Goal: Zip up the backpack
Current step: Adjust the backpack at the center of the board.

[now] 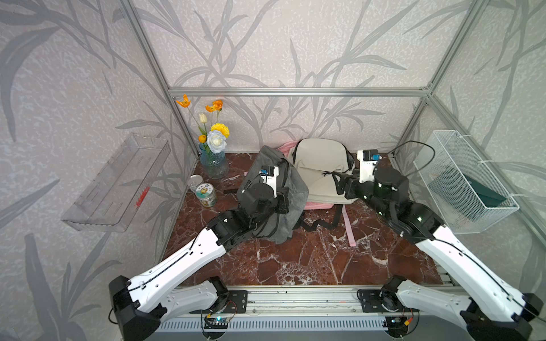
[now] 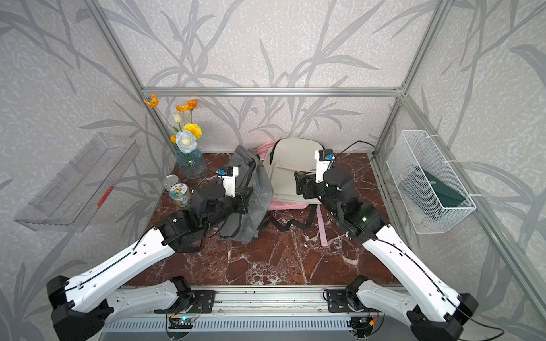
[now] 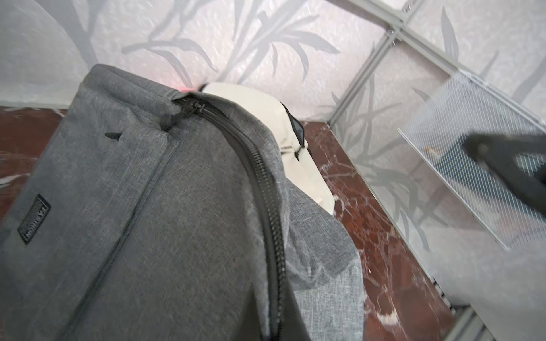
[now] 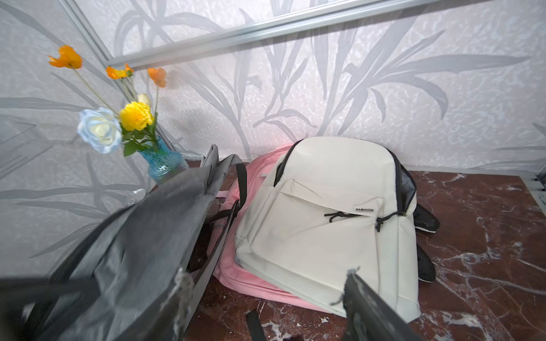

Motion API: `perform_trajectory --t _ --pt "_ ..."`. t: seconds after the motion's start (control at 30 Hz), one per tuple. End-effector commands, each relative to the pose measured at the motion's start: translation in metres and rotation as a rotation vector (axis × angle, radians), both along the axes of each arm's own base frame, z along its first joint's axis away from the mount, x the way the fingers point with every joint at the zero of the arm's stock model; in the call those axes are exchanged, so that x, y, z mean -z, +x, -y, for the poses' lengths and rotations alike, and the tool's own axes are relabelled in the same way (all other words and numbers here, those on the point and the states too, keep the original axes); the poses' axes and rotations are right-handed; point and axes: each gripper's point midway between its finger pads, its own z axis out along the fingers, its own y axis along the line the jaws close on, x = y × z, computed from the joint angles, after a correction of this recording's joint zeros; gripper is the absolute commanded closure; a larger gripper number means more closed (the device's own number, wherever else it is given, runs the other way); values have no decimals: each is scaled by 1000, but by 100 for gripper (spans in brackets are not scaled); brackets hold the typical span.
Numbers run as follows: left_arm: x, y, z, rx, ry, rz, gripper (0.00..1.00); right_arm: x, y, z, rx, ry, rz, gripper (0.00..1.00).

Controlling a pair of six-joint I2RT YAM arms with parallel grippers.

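While the grey backpack (image 3: 177,206) stands zipped, right end effector (image 4: 266,274) open.

Top views: we look steeply down from above the worktop's (image 1: 295,259) front edge, taking in the whole scene.
Left wrist: close over the grey backpack (image 3: 133,206), facing the back right corner.
Right wrist: low and near, facing the back edge.
Shared: we find the cream backpack (image 4: 325,236) in all four.

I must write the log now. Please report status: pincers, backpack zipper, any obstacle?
Left pincer shut on gray backpack. Right pincer open, empty. Zipper closed along visible length. White backpack beside, not blocking.
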Motion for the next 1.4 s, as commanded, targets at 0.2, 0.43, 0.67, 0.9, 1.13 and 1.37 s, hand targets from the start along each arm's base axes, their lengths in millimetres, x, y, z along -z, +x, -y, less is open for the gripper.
perform_trajectory --t 0.2,0.43,0.67,0.9,1.13,1.37 --pt "-124 36 -11 -218 -254 236 100 36 -64 -65 -224 -6 86 20" --pt "-148 49 -27 -360 -300 290 100 20 -102 -125 -414 8 221 20" --pt "-163 48 -32 -395 -432 295 100 12 -82 -135 -323 -21 307 22" --pt "-180 34 -28 -377 -543 307 100 15 -37 -133 -156 -3 265 28" --pt "-187 7 -48 -396 -583 331 100 -12 -25 -138 -139 -37 307 67" --pt "-178 -3 -80 -488 -540 350 100 -50 -32 -97 -164 -39 249 94"
